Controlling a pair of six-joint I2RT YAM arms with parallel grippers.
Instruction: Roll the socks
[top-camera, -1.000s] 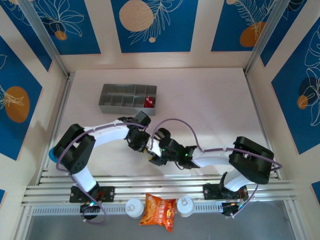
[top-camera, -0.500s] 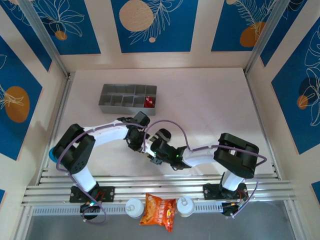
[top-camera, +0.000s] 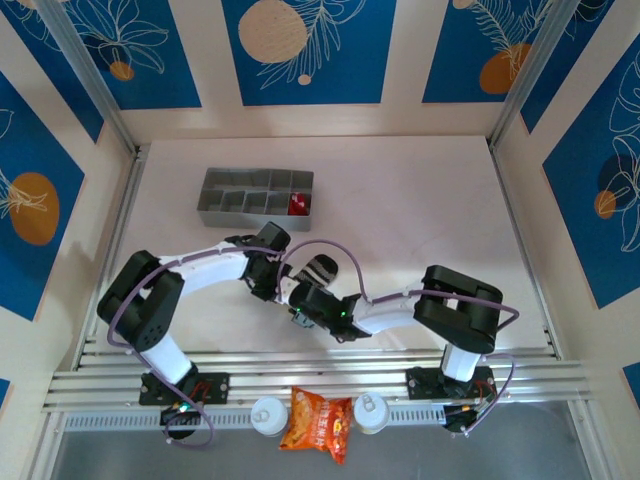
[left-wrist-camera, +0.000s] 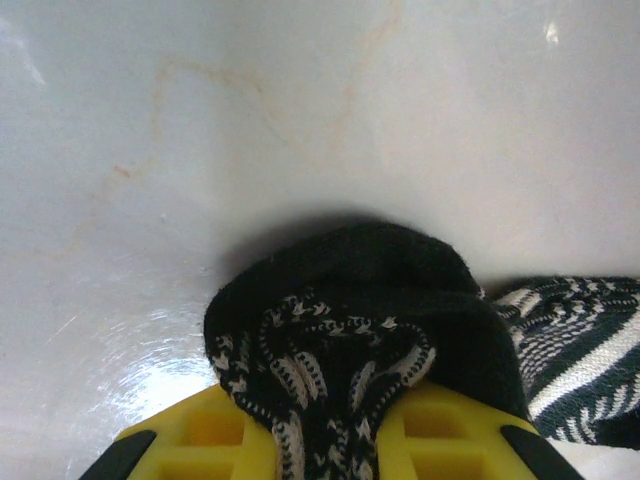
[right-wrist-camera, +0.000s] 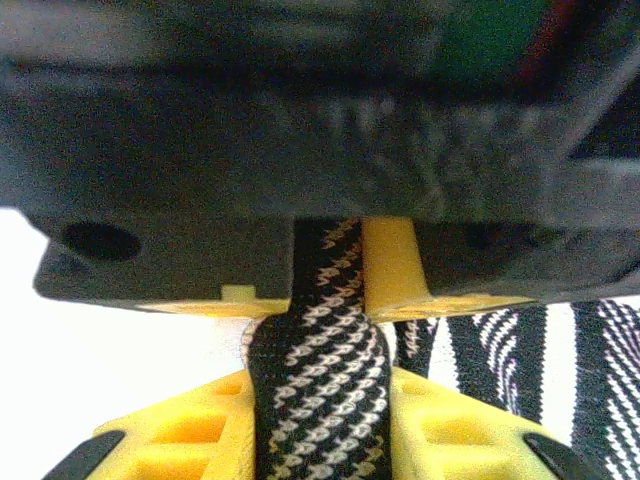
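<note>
The left gripper is clenched on a bunched fold of the striped sock, and the right gripper pinches a band of the same sock. The striped sock lies mid-table. The red sock sits at 12 o'clock from it, in a right-end compartment of the grey tray.

a: we note our left gripper pinching the striped sock, a yellow finger on either side of a bunched fold.
b: agreed. we log the black end humped on the pale table, striped fabric trailing off right.
</note>
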